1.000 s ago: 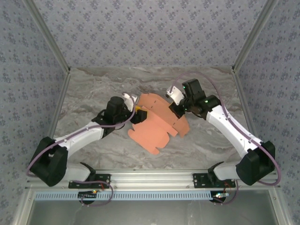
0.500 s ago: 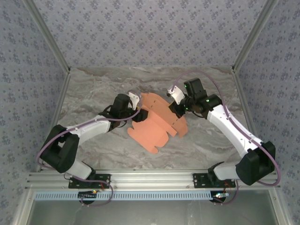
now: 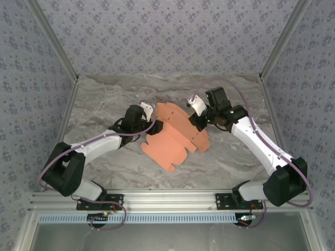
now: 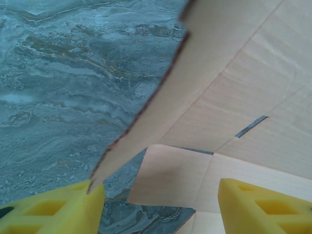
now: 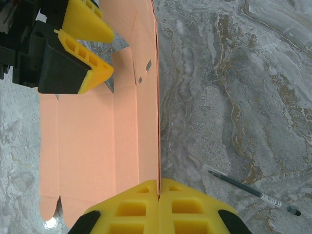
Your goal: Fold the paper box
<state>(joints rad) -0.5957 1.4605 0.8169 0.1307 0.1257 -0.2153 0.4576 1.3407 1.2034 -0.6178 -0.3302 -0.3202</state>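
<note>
Across the enclosure floor lies a grey-veined marble table (image 3: 104, 104), closed in on three sides by patterned walls (image 3: 167, 36); an aluminium rail (image 3: 167, 198) at the near edge carries the bases of both arms.

Left arm (image 3: 99, 146) and right arm (image 3: 261, 146): each reaches inward toward the table's middle, so that the two wrists face one another across the work.

Paper box (image 3: 175, 141): a salmon-orange die-cut sheet, not yet a box, spread at the middle of the table between the two wrists. Most of it lies flat, with rounded tabs at its near end. One long panel on the right-hand side stands up along a crease and is seen edge-on in the right wrist view (image 5: 92, 136). In the left wrist view (image 4: 243, 97) the card shows creases, a slot and a lifted panel rising over the marble.

Right gripper (image 3: 198, 121): yellow pads (image 5: 136, 209) pressed together on the raised panel's edge (image 5: 159, 195).

Left gripper (image 3: 151, 120): at the sheet's far-left corner, its fingers (image 5: 90, 27) spread apart and unclenched; a flap of the card lies between them (image 4: 158, 209). Whether either finger touches the card cannot be told.

Pen (image 5: 253, 190): thin and dark, lying on the marble apart from the sheet.
</note>
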